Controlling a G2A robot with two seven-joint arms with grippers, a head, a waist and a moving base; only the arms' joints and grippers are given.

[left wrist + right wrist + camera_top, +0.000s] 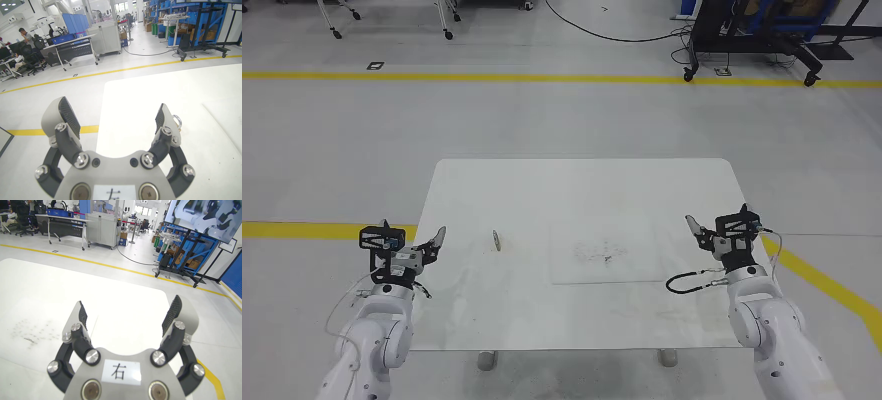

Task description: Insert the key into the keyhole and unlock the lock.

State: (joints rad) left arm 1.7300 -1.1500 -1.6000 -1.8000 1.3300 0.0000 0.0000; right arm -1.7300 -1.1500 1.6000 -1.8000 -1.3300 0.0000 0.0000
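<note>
**Pre-grasp: key and lock not yet picked up**

At left gripper (113,113): spread wide, empty, by left edge of white rounded-corner table (582,190). At right gripper (128,306): likewise apart, empty, by the right edge. Just past left fingers (163,121): small silver-shackled, brass-toned padlock (178,121). On scuffed patch mid-table: thin grey metal key (28,340) (too small to confirm). Next, probably: pinch key, steady padlock. On each gripper's plate: white one-character label (121,372), not transcribed.

Lock (495,239) lies on the table (642,185) — left of centre.
</note>
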